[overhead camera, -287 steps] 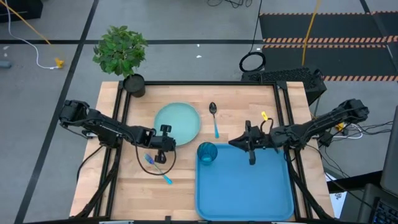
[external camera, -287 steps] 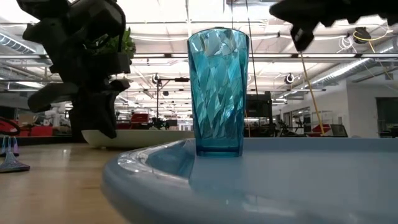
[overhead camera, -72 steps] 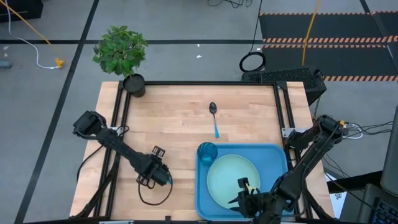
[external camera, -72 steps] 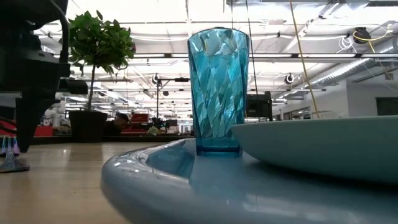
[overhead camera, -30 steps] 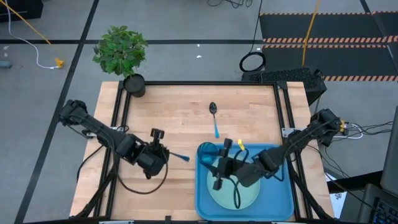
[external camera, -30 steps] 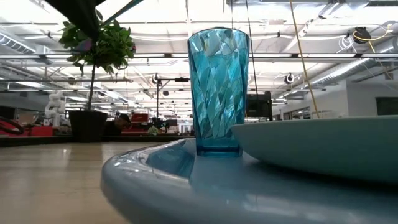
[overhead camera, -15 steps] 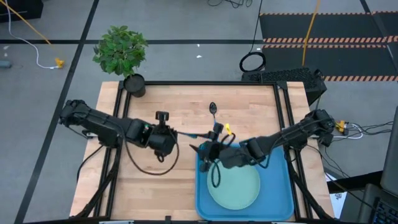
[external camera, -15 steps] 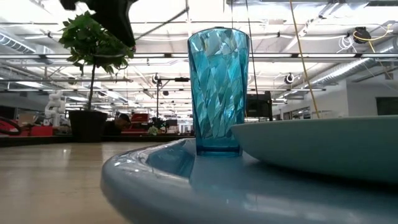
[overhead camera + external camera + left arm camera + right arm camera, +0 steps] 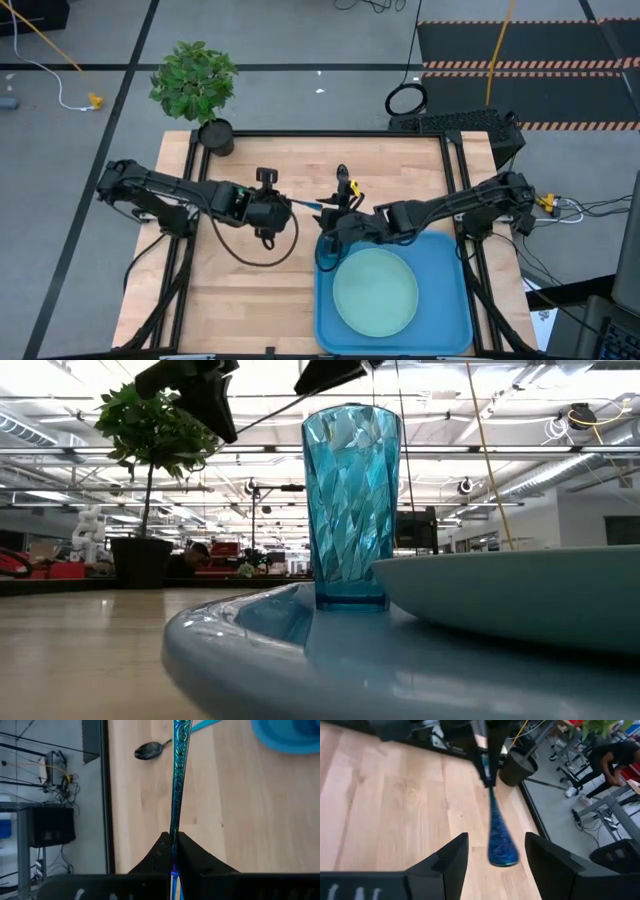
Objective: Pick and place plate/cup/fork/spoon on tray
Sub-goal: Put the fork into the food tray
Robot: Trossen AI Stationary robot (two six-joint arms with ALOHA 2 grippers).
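Fork (image 9: 177, 780) now hangs in the air, lifted off the wooden surface (image 9: 250, 300) where it lay a few seconds ago. Left tool (image 9: 173, 851) is clamped near its head end, with the handle pointing straight ahead of that tool. Over the last few seconds both arms have swung together. Right tool (image 9: 495, 857) has left the plate (image 9: 375, 290) and come up to face the left one, its fingers spread apart with the fork's handle end sitting in the gap between them, not yet gripped. This looks like a handover from left arm to right, probably so the right arm can lay the fork on the tray (image 9: 455, 250).

Plate already lies flat in the tray, below and behind the right tool. Cup (image 9: 350, 500) stands upright in the tray corner just beneath the meeting point. Spoon (image 9: 342, 173) remains on the surface, a little beyond the two tools and touching nothing.

Room for moving: bare wood lies open beneath the left tool and back along its arm. Tightest spot is directly under the right tool, where the cup's rim and the tray's raised edge sit close. Free tray floor lies beside the plate, further back along the right arm
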